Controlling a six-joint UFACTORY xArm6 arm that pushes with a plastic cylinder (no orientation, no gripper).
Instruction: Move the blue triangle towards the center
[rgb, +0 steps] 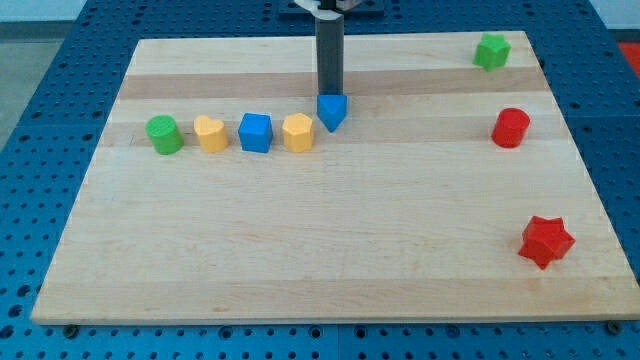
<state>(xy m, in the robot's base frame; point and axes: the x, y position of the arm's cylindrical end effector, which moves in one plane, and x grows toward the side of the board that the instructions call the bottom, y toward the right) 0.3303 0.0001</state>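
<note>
The blue triangle sits on the wooden board, above the board's middle and a little left of centre. My tip stands right behind it, on its top side, touching or nearly touching it. The rod rises straight up out of the view's top. The triangle lies just right of the yellow hexagon, with a small gap between them.
A row runs left from the triangle: yellow hexagon, blue cube, yellow heart-like block, green cylinder. A green block lies top right, a red cylinder at the right, a red star lower right.
</note>
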